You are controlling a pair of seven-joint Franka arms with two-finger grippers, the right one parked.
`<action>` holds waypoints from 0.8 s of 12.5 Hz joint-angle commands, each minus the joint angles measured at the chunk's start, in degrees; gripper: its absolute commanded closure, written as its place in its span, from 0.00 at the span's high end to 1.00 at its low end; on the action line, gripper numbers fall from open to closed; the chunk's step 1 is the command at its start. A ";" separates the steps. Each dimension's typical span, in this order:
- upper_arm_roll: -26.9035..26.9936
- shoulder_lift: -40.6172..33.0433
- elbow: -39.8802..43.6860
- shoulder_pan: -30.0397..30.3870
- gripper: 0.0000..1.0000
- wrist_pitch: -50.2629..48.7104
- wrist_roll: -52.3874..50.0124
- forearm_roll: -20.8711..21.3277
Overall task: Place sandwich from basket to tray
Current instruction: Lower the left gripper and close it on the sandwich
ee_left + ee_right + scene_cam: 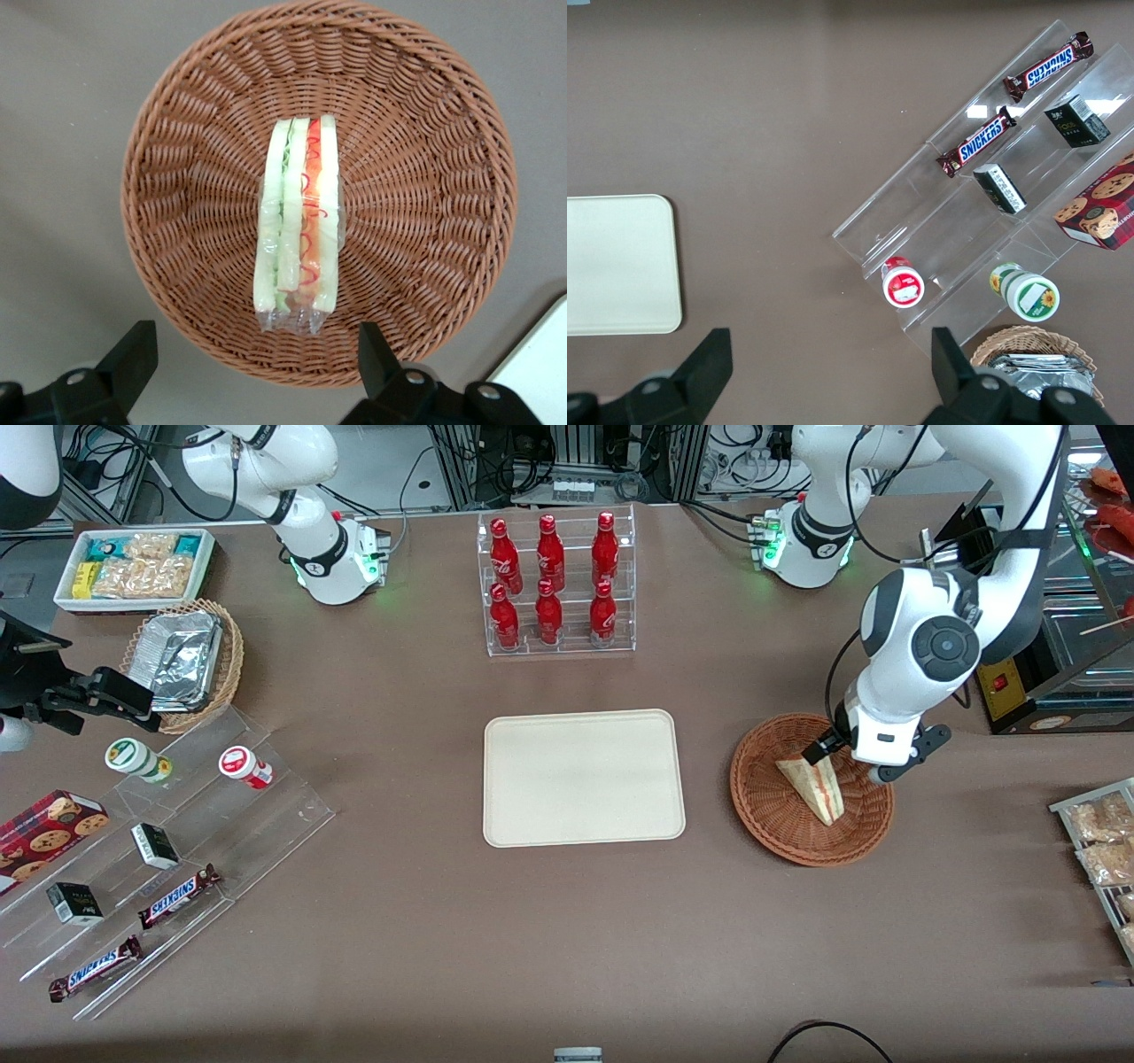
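One sandwich (299,226) lies in the single reddish-brown basket (771,824), resting near the middle of the woven floor with its layered cut edge turned upward, which leaves its two flat bread faces free for a sideways pinch. The tool (252,363) hangs well above the basket rim, its fingers (133,354) spread wide and holding nothing; they appear aligned to either side of the wedge's narrow end, presumably so a straight descent would bracket the bread. One cream tray (584,777) sits bare on the tabletop (443,957), beside the basket toward the parked arm's end, close enough that the carry should be short and low. Farther from the front camera than the tray stands a clear rack (557,584) with six red bottles, three per tier. Toward the parked arm's end a stepped clear stand (177,841) holds two Snickers bars (177,895), two small dark boxes and two round-lidded cups.
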 commanded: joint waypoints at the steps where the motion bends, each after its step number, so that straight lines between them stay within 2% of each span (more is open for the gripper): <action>1: 0.18 2.13 -0.26 -0.51 1.00 3.79 -1.41 -1.04; 5: 0.18 5.56 -0.35 -0.34 1.00 7.75 -1.32 -3.93; 9: 0.18 7.58 -0.35 -0.07 0.98 8.20 -0.09 -3.94; 10: 0.27 7.67 -0.35 -0.07 0.71 8.12 0.70 -3.94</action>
